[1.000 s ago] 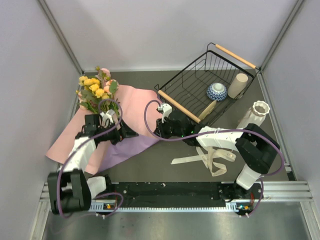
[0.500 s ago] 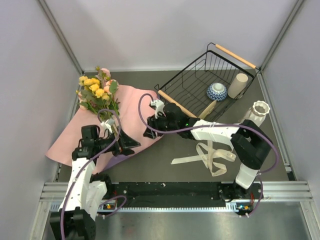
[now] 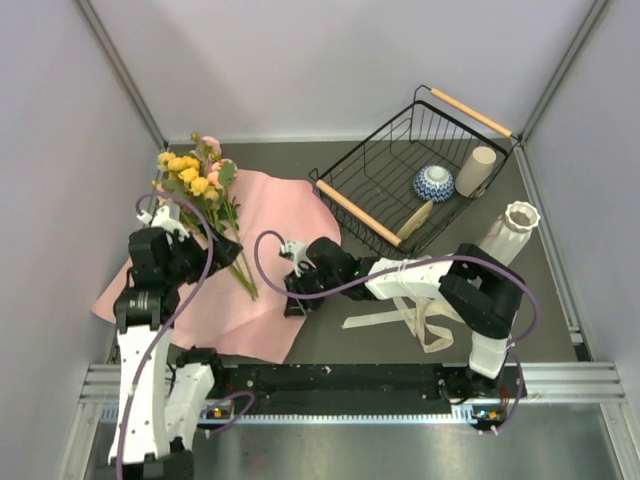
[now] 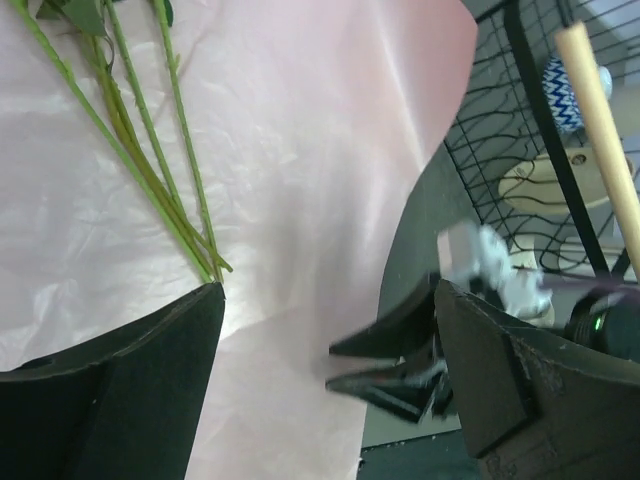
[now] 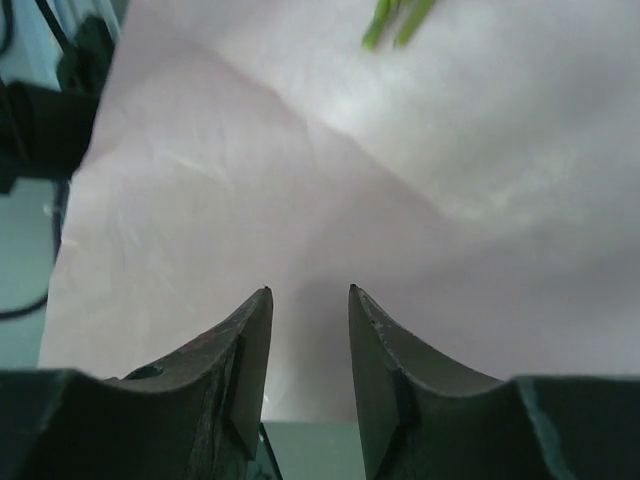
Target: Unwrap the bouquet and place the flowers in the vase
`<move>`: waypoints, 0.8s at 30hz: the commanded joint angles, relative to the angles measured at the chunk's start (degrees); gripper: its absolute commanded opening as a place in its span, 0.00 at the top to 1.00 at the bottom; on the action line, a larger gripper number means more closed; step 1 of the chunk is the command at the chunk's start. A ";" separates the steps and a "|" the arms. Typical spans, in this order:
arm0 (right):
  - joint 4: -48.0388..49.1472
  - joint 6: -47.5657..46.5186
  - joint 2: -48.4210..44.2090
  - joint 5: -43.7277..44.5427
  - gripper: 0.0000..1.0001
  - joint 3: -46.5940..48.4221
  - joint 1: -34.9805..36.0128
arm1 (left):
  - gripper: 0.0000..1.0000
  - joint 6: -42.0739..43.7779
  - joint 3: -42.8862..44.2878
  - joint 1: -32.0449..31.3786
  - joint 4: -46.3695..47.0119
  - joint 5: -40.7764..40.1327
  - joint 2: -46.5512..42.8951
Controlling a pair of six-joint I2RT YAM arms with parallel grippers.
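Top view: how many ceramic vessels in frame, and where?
3. The blue-and-white bowl and the cream cup sit inside the wire basket. The ribbed white vase stands outside it, just to its right. None appear hidden.

wrapping paper (image 3: 272, 222) — pink, spread flat | flowers (image 3: 192, 178) lying on it | vase (image 3: 511, 228) — white, ribbed, standing at right

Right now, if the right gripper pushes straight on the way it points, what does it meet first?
The pink wrapping paper, spread just beyond the right gripper; the flower stems lie farther on. How close the paper sits is unclear.
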 commanded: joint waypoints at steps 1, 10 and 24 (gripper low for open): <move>0.68 -5.47 -3.63 -3.84 0.63 -4.34 0.78 | 0.10 -4.31 -0.56 0.11 7.64 -2.15 10.41; -5.29 -7.25 -1.60 1.85 0.63 -1.55 1.75 | 0.08 -6.16 -2.23 6.96 22.21 1.62 32.11; 1.28 -6.37 -12.85 11.09 0.60 -0.99 -5.98 | 0.41 -12.57 -6.09 19.09 34.26 3.48 43.66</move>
